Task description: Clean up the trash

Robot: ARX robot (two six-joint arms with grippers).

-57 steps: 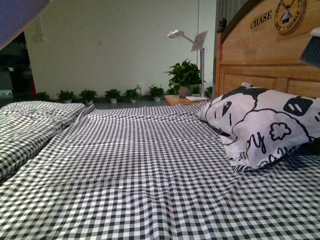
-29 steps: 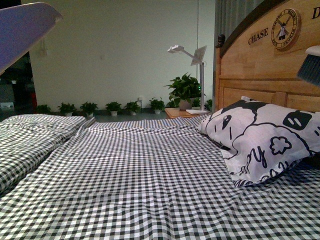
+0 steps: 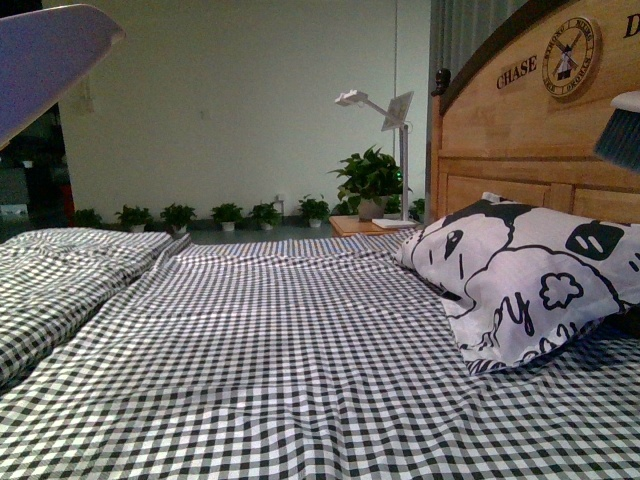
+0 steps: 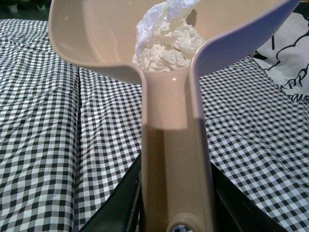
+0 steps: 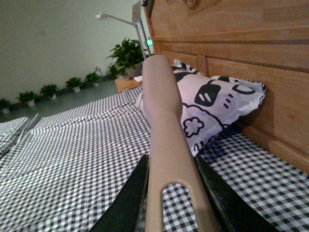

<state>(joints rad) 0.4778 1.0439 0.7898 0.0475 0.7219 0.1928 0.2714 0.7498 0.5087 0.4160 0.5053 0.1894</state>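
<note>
- We are holding the dustpan (image 4: 120,38) in our left gripper (image 4: 176,203), jaws clamped on its handle, raised above the checked sheet (image 3: 300,350) so the crumpled tissue (image 4: 166,46) is resting inside the scoop rather than spilling.
- Our right gripper (image 5: 169,193) is clamping the brush (image 3: 622,128) by its handle, keeping the bristles up near the headboard (image 3: 520,140), clear of the pillow (image 3: 530,270).
- Compared with a second ago, the dustpan and brush are showing in the same place; the view is not tilting.

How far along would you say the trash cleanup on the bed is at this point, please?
Mostly done: the crumpled white paper already lies in the dustpan, and no litter shows on the checked bedsheet. In hand: the left gripper holds the dustpan raised, and the right gripper holds the brush. Left: emptying the dustpan; no bin is visible.
</note>
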